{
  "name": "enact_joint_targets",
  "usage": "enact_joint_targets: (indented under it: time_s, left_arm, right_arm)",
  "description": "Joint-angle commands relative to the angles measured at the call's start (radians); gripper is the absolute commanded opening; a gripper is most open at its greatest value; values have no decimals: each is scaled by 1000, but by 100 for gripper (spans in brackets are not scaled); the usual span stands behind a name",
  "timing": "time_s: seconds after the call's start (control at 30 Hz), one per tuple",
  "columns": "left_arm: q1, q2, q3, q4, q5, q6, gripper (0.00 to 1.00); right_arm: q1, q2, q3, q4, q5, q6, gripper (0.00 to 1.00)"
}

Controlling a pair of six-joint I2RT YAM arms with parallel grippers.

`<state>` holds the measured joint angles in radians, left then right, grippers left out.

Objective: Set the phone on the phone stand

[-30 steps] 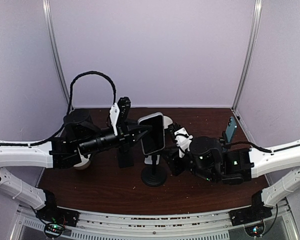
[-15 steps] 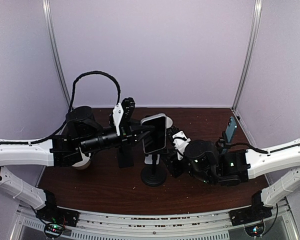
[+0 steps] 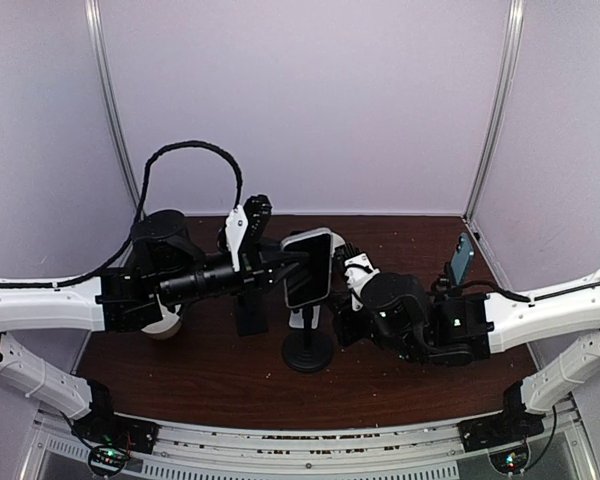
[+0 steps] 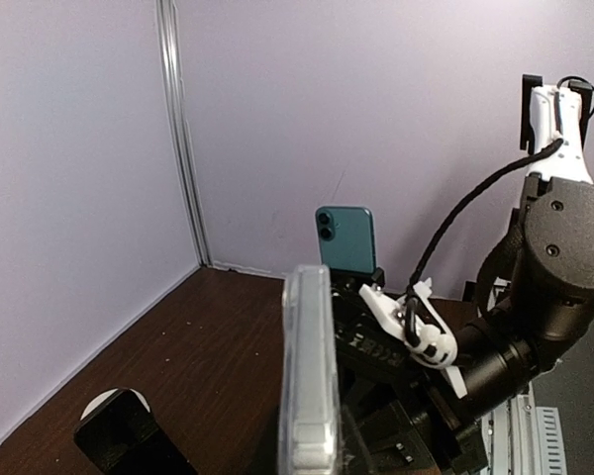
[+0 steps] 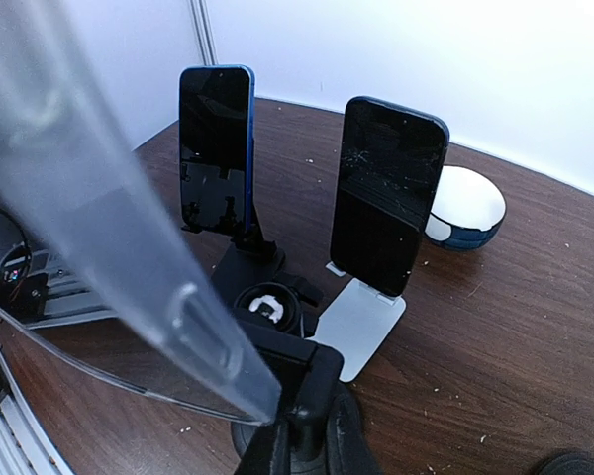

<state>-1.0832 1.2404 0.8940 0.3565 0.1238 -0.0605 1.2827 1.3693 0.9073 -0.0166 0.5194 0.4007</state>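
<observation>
The phone point(image 3: 307, 268), in a clear case, is held upright by my left gripper point(image 3: 280, 262), which is shut on its left edge. In the left wrist view the phone point(image 4: 309, 376) shows edge-on and hides the fingers. The phone stand point(image 3: 308, 350) is black, with a round base and a thin stem right under the phone. My right gripper point(image 3: 336, 318) is shut on that stem from the right. In the right wrist view the case's lower corner point(image 5: 233, 381) sits against the stand's black holder point(image 5: 312, 366), and the right gripper point(image 5: 317, 453) is shut round the stem below it.
A blue phone point(image 5: 216, 148) stands on a black stand, and a black phone point(image 5: 388, 208) on a white stand point(image 5: 359, 327). A white and blue round dish point(image 5: 465, 208) lies behind them. A teal phone point(image 3: 463, 258) stands at the right wall.
The right gripper has shut on the stand's stem after standing partly open, and the right arm has shifted a little left. The left arm carried the phone slightly right, then held still.
</observation>
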Motion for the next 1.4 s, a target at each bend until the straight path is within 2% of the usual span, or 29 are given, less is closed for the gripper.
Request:
enact_joint_targets:
  time_s: [0.0,0.13,0.33,0.47,0.67,0.8,1.0,1.17,1.2,1.27,1.3,1.37]
  left_arm:
    - [7,-20,31,-135,-77,77,0]
    - [8,-18,55,-215,-133,111,0]
    - [8,-26,38,-200,-150,107,0]
    - [9,-67,17,-219,-163,118,0]
    - [33,-166,-41,-289,-253,86,0]
    - [77,-245,-107,-287,-227,19,0]
    - [78,-204,-120,-260,-170,-40,0]
    - [78,-190,-100,-228,-129,-32,0]
    - [78,-189,-93,-231,-127,-27,0]
    - [78,-189,-86,-231,-130,-22,0]
    - [78,-189,-85,-231,-131,-21,0]
    - [78,-190,-84,-232,-127,-16,0]
  right_arm:
    - [-14,-16,-5,-105,60,73,0]
    - [-13,-38,-7,-151,96,94,0]
    - [-13,-44,4,-189,143,96,0]
    - [-14,-69,-29,-96,78,49,0]
    - [-13,-76,-37,-80,69,51,0]
    - [-12,-69,-30,-71,50,45,0]
    - [-10,-60,-30,-29,-1,14,0]
    - [-11,-68,-48,9,-63,8,0]
    - [-12,-65,-45,2,-67,5,2]
    - [-11,-63,-38,-11,-68,7,14]
    - [-11,-68,-39,-10,-68,8,23]
    - [-11,-79,-40,-6,-73,2,33]
